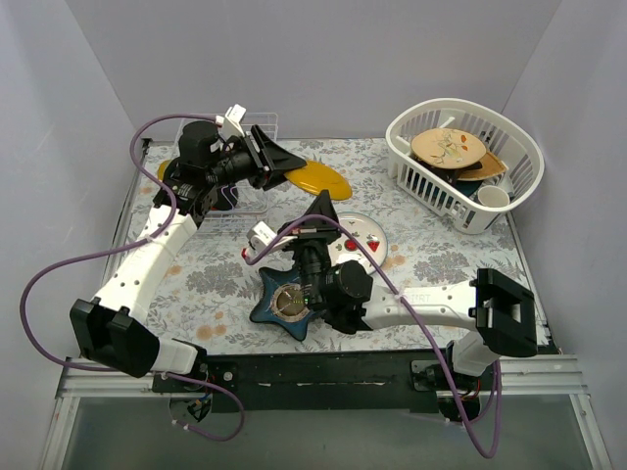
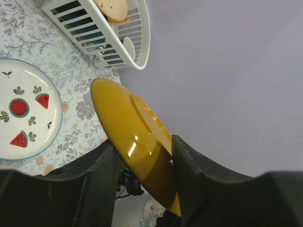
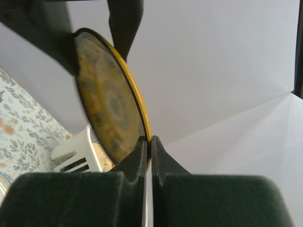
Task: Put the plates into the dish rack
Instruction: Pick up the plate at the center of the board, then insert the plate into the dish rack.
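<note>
The yellow plate [image 1: 325,182] with a brown pattern is held in the air, tilted, right of the clear wire dish rack [image 1: 257,125]. My left gripper [image 1: 284,162] is closing on its left edge; the plate [image 2: 128,118] sits between the left gripper's [image 2: 142,149] fingers. My right gripper [image 1: 323,204] reaches up from below and its jaws pinch the plate's near rim [image 3: 106,104], as the right wrist view [image 3: 148,139] shows. A white plate with red triangles [image 1: 360,236] lies flat on the cloth under the right arm; it also shows in the left wrist view [image 2: 23,113].
A dark blue star-shaped dish [image 1: 289,304] lies near the front by the right arm. A white slotted basket [image 1: 465,162] with a tan plate and other dishes stands at the back right; it also shows in the left wrist view [image 2: 109,33]. Grey walls close in the table.
</note>
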Tool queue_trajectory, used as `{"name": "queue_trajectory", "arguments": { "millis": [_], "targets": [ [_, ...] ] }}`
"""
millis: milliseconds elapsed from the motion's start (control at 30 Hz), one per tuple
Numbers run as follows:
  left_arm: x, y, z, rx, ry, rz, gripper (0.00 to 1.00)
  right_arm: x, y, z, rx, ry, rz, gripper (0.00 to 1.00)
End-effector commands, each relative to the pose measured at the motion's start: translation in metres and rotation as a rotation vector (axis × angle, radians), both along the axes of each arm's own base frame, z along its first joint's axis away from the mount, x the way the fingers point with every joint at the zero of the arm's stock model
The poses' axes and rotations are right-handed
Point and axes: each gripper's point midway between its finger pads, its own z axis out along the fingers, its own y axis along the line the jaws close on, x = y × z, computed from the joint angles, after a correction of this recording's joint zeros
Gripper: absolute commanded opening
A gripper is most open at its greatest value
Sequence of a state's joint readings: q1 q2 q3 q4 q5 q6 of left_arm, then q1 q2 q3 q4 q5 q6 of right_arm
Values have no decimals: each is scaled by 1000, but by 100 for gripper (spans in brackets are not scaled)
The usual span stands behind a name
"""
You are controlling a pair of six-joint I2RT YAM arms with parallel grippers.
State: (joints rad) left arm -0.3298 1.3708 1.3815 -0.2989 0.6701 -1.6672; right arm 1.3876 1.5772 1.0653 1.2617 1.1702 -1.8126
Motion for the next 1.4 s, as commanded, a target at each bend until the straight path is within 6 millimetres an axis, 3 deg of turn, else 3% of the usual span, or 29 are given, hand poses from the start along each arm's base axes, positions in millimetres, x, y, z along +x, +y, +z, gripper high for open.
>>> {"name": "queue_trajectory", "arguments": {
  "millis": [0, 167, 300, 433, 667, 1100, 1367],
  "targets": [
    [-1, -3, 2, -7, -30, -17, 39, -18, -75, 50, 684, -130, 26, 1],
    [3, -5, -4, -16, -21, -20, 30, -21, -75, 45, 698, -104, 33, 1],
    [5, -8, -4, -44, -22, -23, 0, -24, -76, 36, 725, -64, 38, 1],
    [5, -9, 3, -74, -42, -25, 0, -27, -75, 26, 739, -24, 44, 1],
    [0, -11, 15, -162, -56, -37, 0, -32, -69, 10, 773, 39, 52, 24],
    [-9, -10, 45, -261, -118, -60, 0, -34, -61, -16, 812, 116, 38, 42],
    [-8, -11, 46, -286, -115, -59, 0, -41, -53, -32, 842, 179, 39, 49]
  ]
}}
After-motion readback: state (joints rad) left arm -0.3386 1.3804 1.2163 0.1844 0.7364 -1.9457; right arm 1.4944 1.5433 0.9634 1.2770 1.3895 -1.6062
